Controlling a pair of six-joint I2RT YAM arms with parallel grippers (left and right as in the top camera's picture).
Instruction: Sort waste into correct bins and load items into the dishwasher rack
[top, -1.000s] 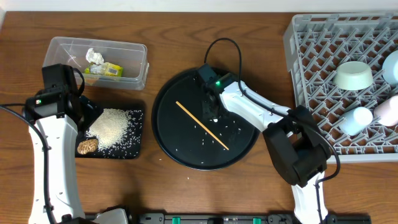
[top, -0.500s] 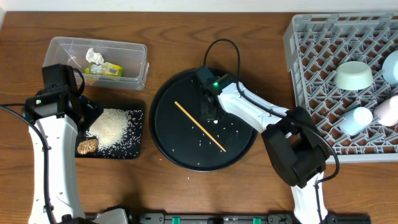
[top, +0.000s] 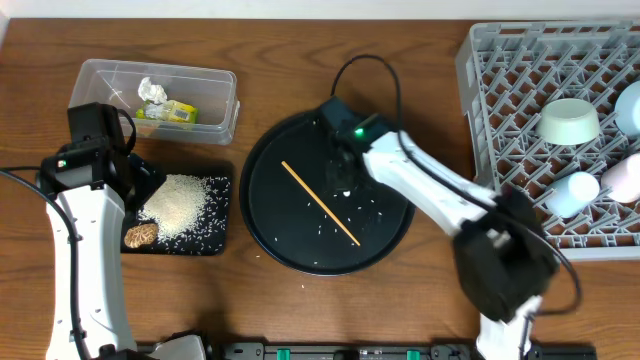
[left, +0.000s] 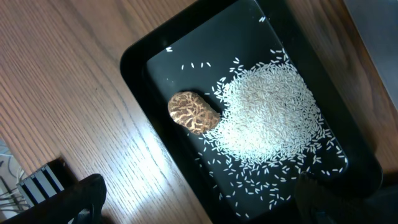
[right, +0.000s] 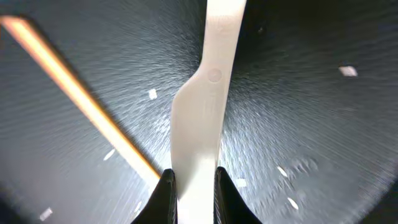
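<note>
The right gripper has its two fingers pinched tight on the blade of the white plastic knife, which points straight away from the wrist camera above the round black tray (can't tell if the knife's far end is touching the tray or lifted off it). Just beside the knife, the wooden chopstick lies flat on that tray on a diagonal, with a few stray rice grains dotted around it. Way over on the other side, the left gripper hangs with its jaws spread wide and nothing in them, right over the shallow black rectangular tray. That tray holds the rice pile with the brown food lump touching its edge. Behind it sits the clear tub with the crumpled tissue and the yellow-green wrapper inside. At the far right, the grey dishwasher rack holds the mint-white bowl, blue cup, pink-white cup and light-blue bowl.
</note>
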